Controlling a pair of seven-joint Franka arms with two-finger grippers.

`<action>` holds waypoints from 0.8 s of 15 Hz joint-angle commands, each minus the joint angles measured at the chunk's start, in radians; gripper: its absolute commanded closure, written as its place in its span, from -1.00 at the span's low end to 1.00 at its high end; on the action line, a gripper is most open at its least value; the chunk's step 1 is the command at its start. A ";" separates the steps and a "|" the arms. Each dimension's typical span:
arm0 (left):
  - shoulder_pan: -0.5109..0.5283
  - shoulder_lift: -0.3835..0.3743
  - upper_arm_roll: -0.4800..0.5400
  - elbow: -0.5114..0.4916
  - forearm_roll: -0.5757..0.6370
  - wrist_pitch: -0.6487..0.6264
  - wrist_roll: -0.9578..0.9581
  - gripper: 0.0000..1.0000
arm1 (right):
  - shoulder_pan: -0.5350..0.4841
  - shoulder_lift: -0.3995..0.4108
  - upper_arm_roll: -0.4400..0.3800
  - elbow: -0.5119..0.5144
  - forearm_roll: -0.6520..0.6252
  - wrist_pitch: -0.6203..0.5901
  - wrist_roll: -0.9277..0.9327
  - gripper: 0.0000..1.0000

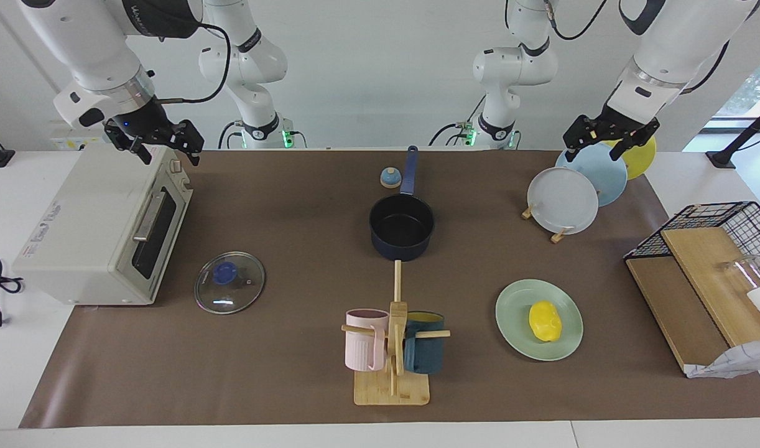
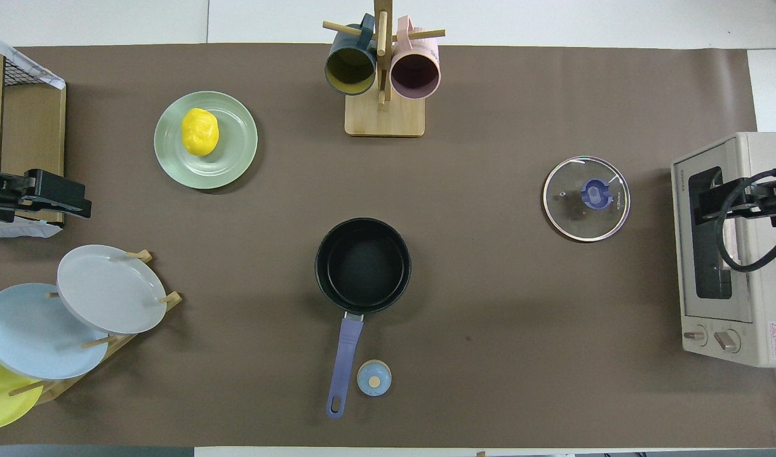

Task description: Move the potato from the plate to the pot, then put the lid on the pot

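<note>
The yellow potato point(image 1: 545, 320) point(image 2: 199, 131) lies on the mint-green plate point(image 1: 515, 314) point(image 2: 232, 155), toward the left arm's end of the table. The navy pot point(image 1: 402, 227) point(image 2: 362, 265) stands empty mid-table, nearer to the robots than the plate, its handle pointing at them. Flat on the mat toward the right arm's end lies the glass lid point(image 1: 229, 282) point(image 2: 586, 198), beside the oven's door. My left gripper point(image 1: 606, 142) point(image 2: 45, 193) hangs open and empty beside the plate rack. Above the oven, my right gripper point(image 1: 165, 144) point(image 2: 737, 197) is open and empty.
A toaster oven point(image 1: 100, 230) stands at the right arm's end. A mug tree point(image 1: 392, 348) with a pink and a teal mug is farther from the robots than the pot. A rack of plates point(image 1: 563, 199), a small bell point(image 1: 390, 178) and a wire basket point(image 1: 716, 261) also stand here.
</note>
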 commanded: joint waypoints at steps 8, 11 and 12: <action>-0.011 0.007 0.006 0.008 -0.011 0.032 0.017 -1.00 | -0.002 -0.015 -0.004 -0.020 0.020 0.012 0.014 -1.00; -0.010 0.013 0.006 0.004 -0.011 0.046 0.019 -1.00 | -0.002 -0.015 -0.004 -0.020 0.020 0.012 0.014 -1.00; -0.011 0.020 0.004 0.006 -0.011 0.057 0.019 -1.00 | -0.002 -0.015 -0.004 -0.020 0.020 0.012 0.014 -1.00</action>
